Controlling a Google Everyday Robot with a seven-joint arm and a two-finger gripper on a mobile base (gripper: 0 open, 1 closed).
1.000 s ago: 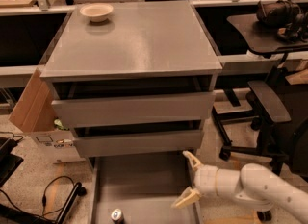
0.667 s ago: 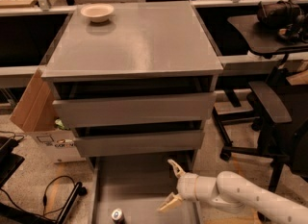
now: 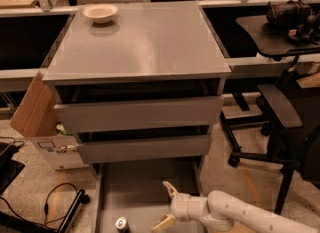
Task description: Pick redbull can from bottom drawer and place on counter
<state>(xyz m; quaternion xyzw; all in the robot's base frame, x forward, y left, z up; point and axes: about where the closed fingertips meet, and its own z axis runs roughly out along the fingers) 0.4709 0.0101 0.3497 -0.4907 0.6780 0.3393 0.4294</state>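
Redbull can [image 3: 122, 223] upright at lower left of frame, on the bottom drawer [image 3: 145, 187] floor. Hand [image 3: 160, 207] — fingers spread wide, empty — just to its right. Probably light, smooth and easily dented; best gripped mid-body, across the sides.

You have a shallow cream bowl [image 3: 100, 13] in the upper left of the frame, a cardboard box [image 3: 31, 109] at the left edge, a black cable [image 3: 49, 204] on the floor at lower left and a black office chair [image 3: 279, 111] at right; the gripper [image 3: 163, 206] sits at bottom centre, fingers spread
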